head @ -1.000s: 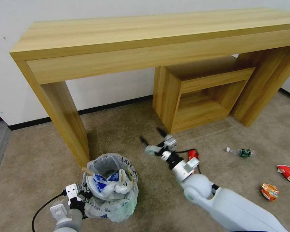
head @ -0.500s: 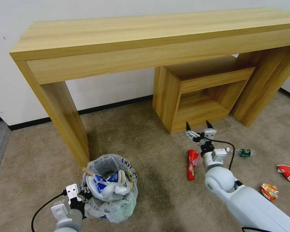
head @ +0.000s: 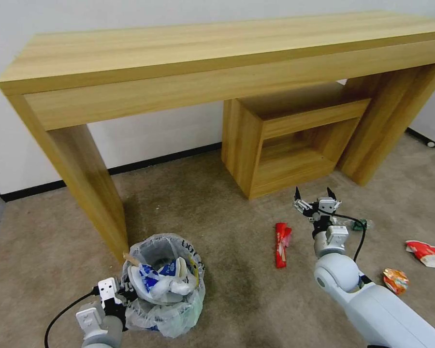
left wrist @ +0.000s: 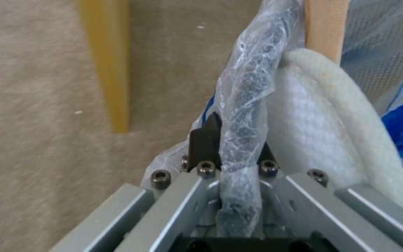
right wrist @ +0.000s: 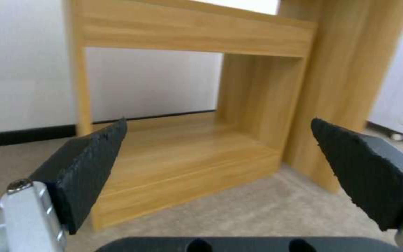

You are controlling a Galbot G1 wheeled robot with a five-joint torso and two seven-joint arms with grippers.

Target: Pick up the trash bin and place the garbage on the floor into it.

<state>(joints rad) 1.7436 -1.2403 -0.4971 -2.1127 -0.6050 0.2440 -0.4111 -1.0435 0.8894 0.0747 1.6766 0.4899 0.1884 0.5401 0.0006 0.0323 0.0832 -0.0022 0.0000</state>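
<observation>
The bin [head: 164,285] stands on the beige short-pile carpet [head: 227,290] by the desk leg [head: 89,188], its crinkly translucent liner printed with black letters near the rim that I can't quite read from here. It is stuffed with blue-and-white wrappers, a white disposable dish, and a wooden stick [left wrist: 326,26] poking up. The left gripper [head: 123,294] is pinched tight on the bin's bagged rim, the plastic bunched between its black pads. The right gripper [head: 315,197] hangs above the carpet in front of the low wooden cubby [head: 287,140], its rough black wedge fingers [right wrist: 87,164] spread wide with nothing between them. Just beside it lies a flat red wrapper [head: 281,237]; on its other side a clear bottle [head: 358,224] with a green label, partly hidden by the cable. Farther right sit a crumpled orange wrapper [head: 395,280] and a red-and-white carton [head: 427,253]. The desk [head: 203,58] and cubby are pale wood-grain laminate, square-edged.
</observation>
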